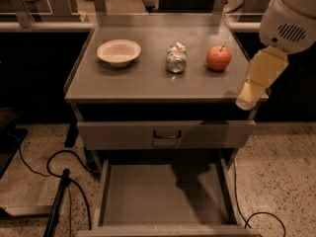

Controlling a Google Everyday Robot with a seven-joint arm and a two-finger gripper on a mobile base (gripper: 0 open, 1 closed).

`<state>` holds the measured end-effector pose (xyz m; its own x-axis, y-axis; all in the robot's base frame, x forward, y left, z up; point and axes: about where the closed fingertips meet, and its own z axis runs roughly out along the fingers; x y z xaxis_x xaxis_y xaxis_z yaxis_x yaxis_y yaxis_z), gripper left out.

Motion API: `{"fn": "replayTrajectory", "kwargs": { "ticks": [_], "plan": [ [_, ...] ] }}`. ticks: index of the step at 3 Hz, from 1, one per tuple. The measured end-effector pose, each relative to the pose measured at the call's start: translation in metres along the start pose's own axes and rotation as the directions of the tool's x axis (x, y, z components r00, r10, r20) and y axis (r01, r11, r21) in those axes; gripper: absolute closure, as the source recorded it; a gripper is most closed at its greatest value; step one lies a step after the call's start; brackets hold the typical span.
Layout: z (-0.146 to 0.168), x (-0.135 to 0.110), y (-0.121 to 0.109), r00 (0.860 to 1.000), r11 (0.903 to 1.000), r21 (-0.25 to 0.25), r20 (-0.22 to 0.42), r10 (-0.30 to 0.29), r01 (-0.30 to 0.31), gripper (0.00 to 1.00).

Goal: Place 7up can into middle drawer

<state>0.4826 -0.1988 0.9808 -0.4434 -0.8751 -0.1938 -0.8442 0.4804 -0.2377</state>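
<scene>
Three things sat on the top (148, 85): a bowl (118, 52) at nine o'clock of the can (176, 58), the can itself mid-top, and an apple (218, 58) at three. The drawer (163, 194) stood pulled out at six. The gripper (247, 100) hung at four o'clock of the can, beyond the apple, by the top's edge; whether it was open or closed could not be told. The can looked light, thin-walled, crinkled and slick, so it was probably best pinched gently across its mid-body.

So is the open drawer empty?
Empty: the middle drawer shows bare floor; the 7up can sits on the cabinet top, the tool beside its right edge.
</scene>
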Motion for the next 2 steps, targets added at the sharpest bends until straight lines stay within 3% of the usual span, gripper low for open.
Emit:
{"fn": "replayTrajectory", "kwargs": {
  "ticks": [2],
  "plan": [
    [0.0012, -0.0098, -0.0039, 0.998, 0.9981, 0.004, 0.022, 0.061, -0.061, 0.00]
  ]
}}
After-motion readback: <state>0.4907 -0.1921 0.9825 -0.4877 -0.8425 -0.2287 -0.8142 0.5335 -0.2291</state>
